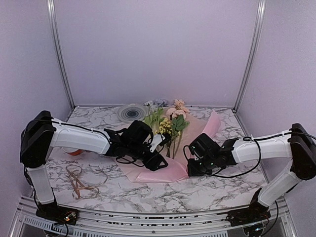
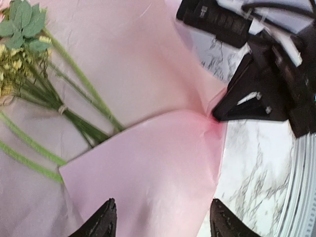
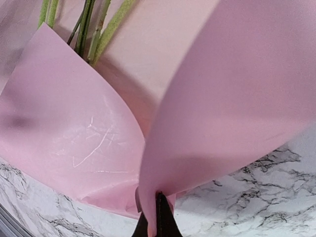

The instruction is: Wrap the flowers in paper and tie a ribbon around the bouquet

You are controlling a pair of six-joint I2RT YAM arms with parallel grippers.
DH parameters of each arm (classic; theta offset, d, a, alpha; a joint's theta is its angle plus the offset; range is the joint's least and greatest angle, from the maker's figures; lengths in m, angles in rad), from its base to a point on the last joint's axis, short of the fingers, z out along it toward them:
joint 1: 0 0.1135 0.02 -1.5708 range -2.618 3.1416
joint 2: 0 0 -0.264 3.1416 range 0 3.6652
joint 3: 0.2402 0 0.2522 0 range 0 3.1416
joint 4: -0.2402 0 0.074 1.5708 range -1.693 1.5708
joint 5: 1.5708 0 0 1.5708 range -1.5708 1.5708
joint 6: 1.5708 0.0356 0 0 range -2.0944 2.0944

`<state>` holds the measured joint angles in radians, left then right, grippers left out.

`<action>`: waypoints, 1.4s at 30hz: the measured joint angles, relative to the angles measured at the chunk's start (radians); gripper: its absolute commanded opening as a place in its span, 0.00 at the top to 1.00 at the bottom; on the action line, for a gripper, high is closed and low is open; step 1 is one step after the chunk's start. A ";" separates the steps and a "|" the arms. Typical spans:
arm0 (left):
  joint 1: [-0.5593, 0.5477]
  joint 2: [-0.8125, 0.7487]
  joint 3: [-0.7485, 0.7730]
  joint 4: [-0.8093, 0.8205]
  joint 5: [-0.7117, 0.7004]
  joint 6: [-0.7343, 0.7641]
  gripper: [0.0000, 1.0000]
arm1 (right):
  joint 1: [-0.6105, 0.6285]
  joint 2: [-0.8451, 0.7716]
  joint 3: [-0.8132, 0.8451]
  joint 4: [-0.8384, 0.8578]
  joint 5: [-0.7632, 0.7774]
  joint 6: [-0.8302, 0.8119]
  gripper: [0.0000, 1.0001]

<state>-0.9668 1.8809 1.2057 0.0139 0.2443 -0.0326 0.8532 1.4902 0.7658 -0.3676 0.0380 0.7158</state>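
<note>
Marble table (image 1: pixel 207 195): right tool (image 3: pixel 158 202) pinches the paper (image 2: pixel 148 168) edge (folded over flowers (image 1: pixel 168 123)); left tool (image 2: pixel 164 210) apart above.

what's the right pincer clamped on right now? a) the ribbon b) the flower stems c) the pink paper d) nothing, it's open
c: the right pincer is shut on a pinched fold of the paper, while the ribbon lies loose well away from it and the flowers lie untouched further up the sheet.
</note>
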 measured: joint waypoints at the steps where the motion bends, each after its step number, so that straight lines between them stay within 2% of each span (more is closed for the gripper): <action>1: 0.007 -0.014 -0.033 -0.003 -0.010 -0.017 0.34 | 0.000 0.000 0.000 0.000 0.000 -0.003 1.00; 9: 0.058 -0.010 -0.111 -0.061 -0.035 -0.111 0.36 | 0.000 0.000 0.005 -0.002 -0.003 -0.027 1.00; 13: 0.055 0.023 -0.111 -0.069 -0.061 -0.133 0.47 | 0.000 0.000 0.025 -0.014 -0.006 -0.049 1.00; 15: 0.054 0.040 -0.096 -0.066 -0.075 -0.137 0.50 | 0.000 -0.001 0.041 -0.016 -0.009 -0.065 1.00; 27: 0.053 0.075 -0.069 -0.027 -0.101 -0.159 0.53 | 0.023 -0.057 0.087 0.095 -0.117 -0.134 1.00; 42: 0.051 0.110 -0.069 0.074 -0.122 -0.193 0.59 | 0.031 0.118 0.122 0.286 -0.307 -0.205 1.00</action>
<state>-0.9154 1.9911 1.1362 0.0875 0.1219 -0.2260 0.8845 1.6081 0.8879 -0.0818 -0.2695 0.5110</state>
